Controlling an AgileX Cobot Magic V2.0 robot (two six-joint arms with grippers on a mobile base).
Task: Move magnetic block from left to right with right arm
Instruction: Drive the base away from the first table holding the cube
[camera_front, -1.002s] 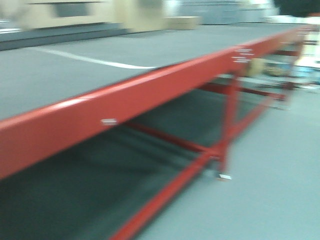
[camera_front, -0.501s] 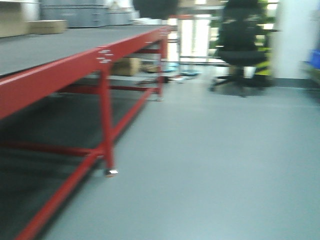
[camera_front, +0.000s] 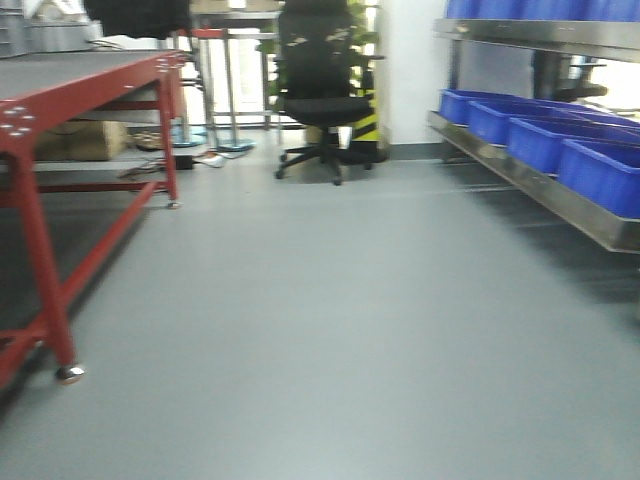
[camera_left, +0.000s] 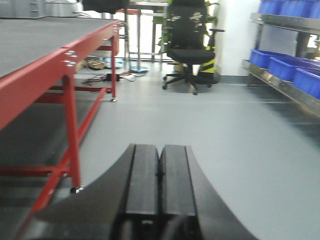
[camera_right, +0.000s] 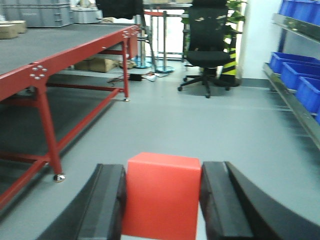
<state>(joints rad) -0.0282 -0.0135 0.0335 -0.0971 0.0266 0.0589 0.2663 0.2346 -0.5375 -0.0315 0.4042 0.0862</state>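
Observation:
The magnetic block (camera_right: 161, 196), a plain matte red cube, fills the space between the two black fingers of my right gripper (camera_right: 162, 172), which is shut on it. The cube is carried above the grey floor, clear of the table. My left gripper (camera_left: 160, 150) is shut, its two black pads pressed together with nothing between them. Neither gripper nor the block shows in the front view.
The red-framed table (camera_front: 30, 95) with a dark top runs along the left, and cardboard boxes (camera_front: 85, 140) sit under it. A black office chair (camera_front: 320, 80) stands ahead. A metal shelf with blue bins (camera_front: 540, 140) lines the right. Grey floor (camera_front: 330, 330) lies between them.
The front view has swung right: the table filled the frame a second ago and now sits at the left edge, with the chair and blue bins come into view.

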